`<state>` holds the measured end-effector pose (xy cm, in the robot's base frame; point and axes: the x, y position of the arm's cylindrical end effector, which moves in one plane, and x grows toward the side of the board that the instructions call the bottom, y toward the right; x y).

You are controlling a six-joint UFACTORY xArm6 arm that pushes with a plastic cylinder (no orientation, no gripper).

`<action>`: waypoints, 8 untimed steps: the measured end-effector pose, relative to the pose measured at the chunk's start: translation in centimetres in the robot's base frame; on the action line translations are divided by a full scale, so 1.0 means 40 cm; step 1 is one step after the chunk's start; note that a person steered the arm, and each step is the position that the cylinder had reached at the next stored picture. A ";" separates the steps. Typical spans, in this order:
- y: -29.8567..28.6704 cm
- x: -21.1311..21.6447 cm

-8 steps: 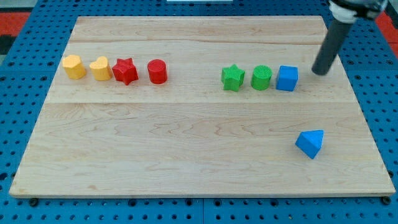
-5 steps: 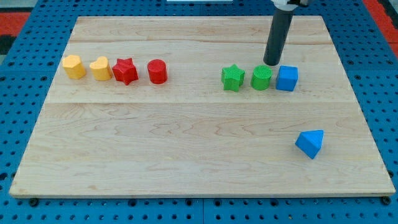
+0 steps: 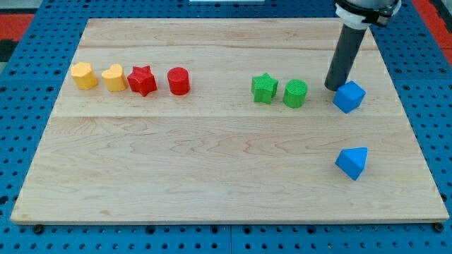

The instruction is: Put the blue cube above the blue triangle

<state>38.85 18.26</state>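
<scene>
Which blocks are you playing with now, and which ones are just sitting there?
In the job:
blue cube
blue triangle
my tip, at the cube's upper left

Just sitting there:
green star
green cylinder
red cylinder
red star
two yellow blocks

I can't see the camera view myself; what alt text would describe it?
A dark rod's tip rests on a wooden board beside the upper-left edge of a blue cube, which sits above a blue triangle. Further left stand a green cylinder, green star, and a row of red and yellow blocks.
</scene>
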 end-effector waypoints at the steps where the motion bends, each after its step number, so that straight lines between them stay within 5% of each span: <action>1: 0.009 0.022; 3: 0.115 -0.033; 6: 0.066 0.126; 8: -0.174 0.161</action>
